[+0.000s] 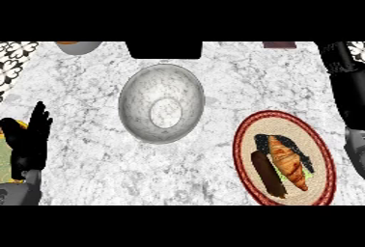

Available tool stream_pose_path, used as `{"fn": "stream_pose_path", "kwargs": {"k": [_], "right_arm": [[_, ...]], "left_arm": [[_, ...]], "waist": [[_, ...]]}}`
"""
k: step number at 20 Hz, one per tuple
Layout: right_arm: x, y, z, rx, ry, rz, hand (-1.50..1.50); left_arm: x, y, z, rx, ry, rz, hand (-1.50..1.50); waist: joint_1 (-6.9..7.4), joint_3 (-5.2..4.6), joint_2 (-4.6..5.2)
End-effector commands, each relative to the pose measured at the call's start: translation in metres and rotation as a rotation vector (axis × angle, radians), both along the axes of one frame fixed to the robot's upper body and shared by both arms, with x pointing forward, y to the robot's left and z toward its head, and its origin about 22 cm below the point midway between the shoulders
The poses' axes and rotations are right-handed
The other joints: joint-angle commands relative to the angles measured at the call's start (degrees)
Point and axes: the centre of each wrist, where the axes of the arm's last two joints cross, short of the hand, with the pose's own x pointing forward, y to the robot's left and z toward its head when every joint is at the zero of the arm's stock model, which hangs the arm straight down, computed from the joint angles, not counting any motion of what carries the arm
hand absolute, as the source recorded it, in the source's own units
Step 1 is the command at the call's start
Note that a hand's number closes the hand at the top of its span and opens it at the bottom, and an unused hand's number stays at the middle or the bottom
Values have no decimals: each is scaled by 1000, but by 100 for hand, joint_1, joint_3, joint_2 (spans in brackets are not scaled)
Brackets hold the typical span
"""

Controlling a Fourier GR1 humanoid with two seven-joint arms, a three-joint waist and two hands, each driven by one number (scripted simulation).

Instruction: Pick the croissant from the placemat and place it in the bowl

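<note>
The right robot hand (285, 143) is still clear of the croissant (291, 165) on the placemat (248, 139), so the grasp is yet to come, and the bowl (139, 101) stands well apart to its left, while the left robot hand (32, 140) rests open.

Kitchen, we judged. The counter (92, 77) was white marble veined with grey. A metal bowl (135, 103) stood near its middle. To the right and nearer, a round woven placemat (249, 130) with a red rim carried a croissant (290, 164). Far left we noted another vessel (77, 47) at the edge, and black-and-white patterned tile (14, 55).
</note>
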Motion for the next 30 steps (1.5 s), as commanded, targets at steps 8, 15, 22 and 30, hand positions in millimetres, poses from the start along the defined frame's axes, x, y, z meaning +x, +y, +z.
{"fn": "stream_pose_path", "kwargs": {"k": [8,15,22,30], "right_arm": [[-18,-43,38,-942,25,70,-150],[-117,-62,-57,-827,-40,72,-150],[-162,-59,-31,-853,6,-43,-150],[-140,-16,26,-955,43,-88,-150]], "left_arm": [[14,-12,40,84,-167,-198,0],[8,-5,56,84,-207,-215,0],[1,-25,62,82,-213,-274,0],[21,-35,60,61,-204,-304,0]], "waist": [[-507,-132,-205],[-534,-9,-119],[-230,-24,-57],[-69,-27,-12]]}}
